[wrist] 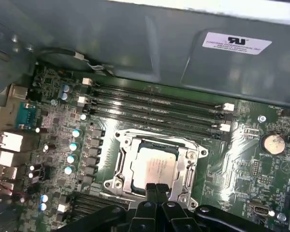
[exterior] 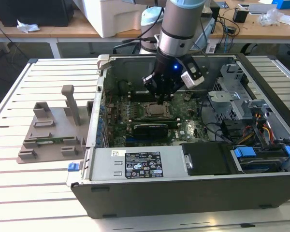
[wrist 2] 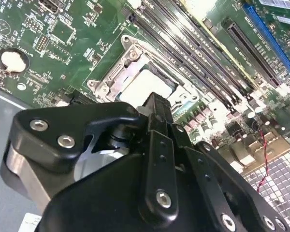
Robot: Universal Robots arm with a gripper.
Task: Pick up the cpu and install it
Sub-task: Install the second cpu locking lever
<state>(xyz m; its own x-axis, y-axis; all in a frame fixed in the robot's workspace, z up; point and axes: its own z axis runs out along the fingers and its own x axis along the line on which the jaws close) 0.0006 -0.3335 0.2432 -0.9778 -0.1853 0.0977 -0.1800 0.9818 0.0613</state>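
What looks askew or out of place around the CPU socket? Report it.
Nothing stands out. The cpu lies flat and square inside the socket frame, its edges parallel to the frame. The hand is just above it. The motherboard around it looks undamaged.

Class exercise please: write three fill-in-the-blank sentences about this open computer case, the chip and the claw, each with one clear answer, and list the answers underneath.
1. The cpu lies inside the metal-framed ______ on the motherboard.
2. The claw hangs right above the ______.
3. In the exterior view, the grey holder tray stands outside the case, on that view's ______ side.

Answers: socket; cpu; left
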